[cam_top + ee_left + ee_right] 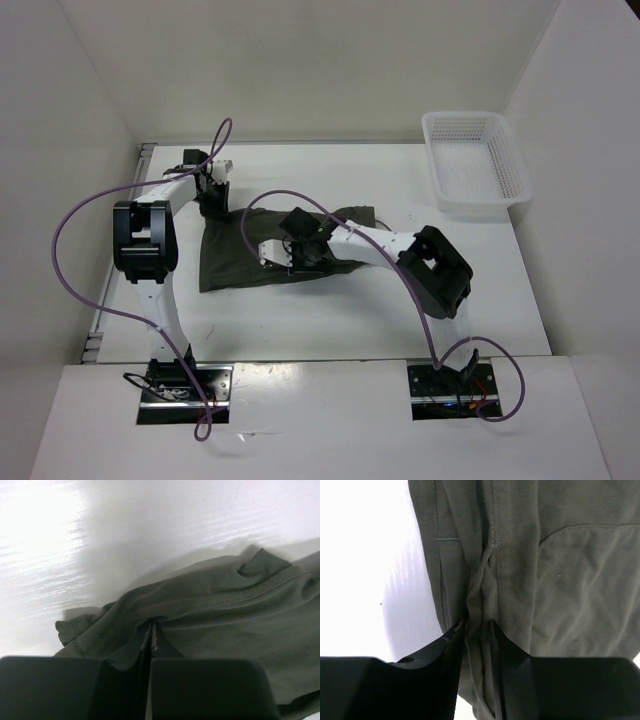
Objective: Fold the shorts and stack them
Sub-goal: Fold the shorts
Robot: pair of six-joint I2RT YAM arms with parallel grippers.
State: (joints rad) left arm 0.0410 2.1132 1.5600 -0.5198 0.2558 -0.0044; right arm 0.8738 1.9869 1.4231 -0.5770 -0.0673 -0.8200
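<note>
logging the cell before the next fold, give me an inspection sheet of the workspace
surface: white table, small dark speck seen
job's things: one pair of olive shorts, rumpled at mid table, not stacked
clutter: white mesh basket at the far right corner
grippers: left gripper shut on the shorts' far left edge; right gripper closing on a fold of them
cables: purple cable looping along each arm
surroundings: white walls on three sides

My top view bright and even, table point(330, 310) glaring white in both wrist views, shorts point(225, 610) dim, close foreground blurred.
</note>
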